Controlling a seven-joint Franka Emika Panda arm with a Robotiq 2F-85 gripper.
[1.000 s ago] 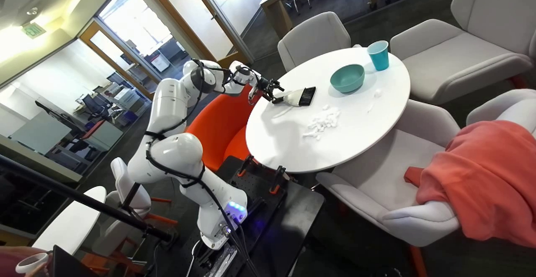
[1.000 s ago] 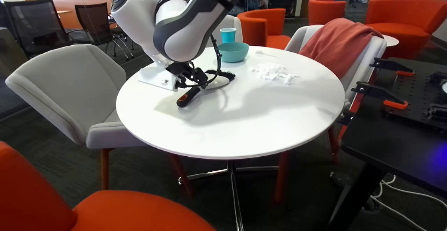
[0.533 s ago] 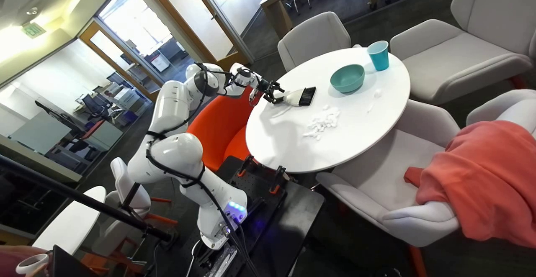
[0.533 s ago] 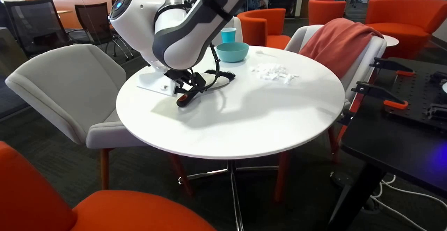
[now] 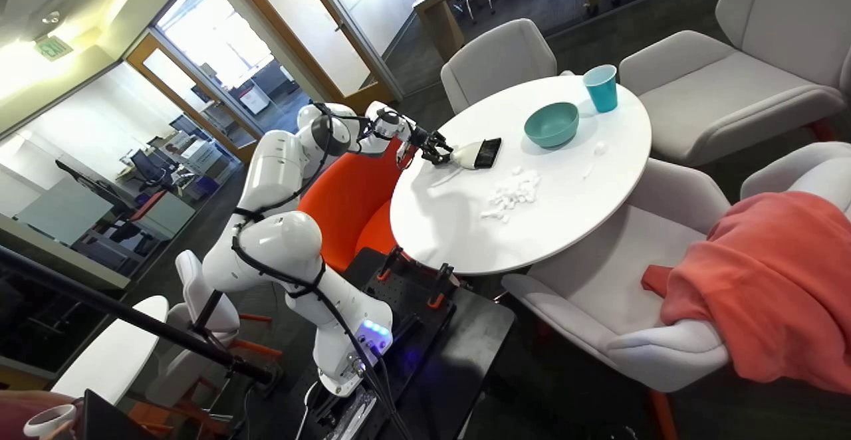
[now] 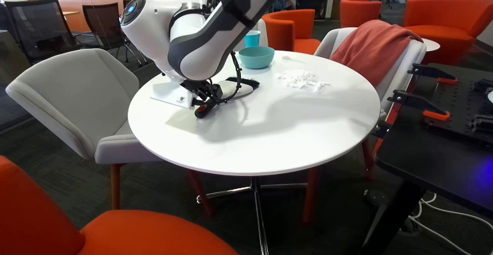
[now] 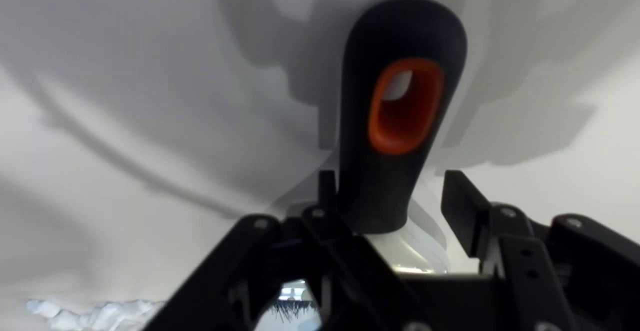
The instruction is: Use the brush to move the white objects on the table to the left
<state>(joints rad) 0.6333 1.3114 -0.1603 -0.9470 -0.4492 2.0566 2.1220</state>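
Observation:
The brush [image 5: 467, 155] lies flat on the round white table [image 5: 452, 244], its black bristles pointing at the bowl's side. In the wrist view its dark handle [image 7: 402, 28] has an orange-rimmed hole and runs down between my fingers. My gripper [image 7: 390, 188] straddles the handle: the left finger is right up against it or nearly so, while a clear gap shows before the right one. In an exterior view the gripper [image 6: 213, 98] is low over the handle's front part. The white objects [image 6: 302, 79] form a loose pile of small pieces beyond the bristles, apart from the brush.
A teal bowl [image 5: 552, 125] and a blue cup [image 5: 601, 88] stand at the table's far side. A thin white spoon-like item [image 6: 292, 59] lies near the bowl. Grey chairs [image 5: 498, 61] surround the table, and clamps [image 6: 418, 106] sit on the robot's stand.
My gripper has come down a little over the brush handle, and its fingers have drawn closer together. The brush, the white objects, the bowl and the cup have stayed in place.

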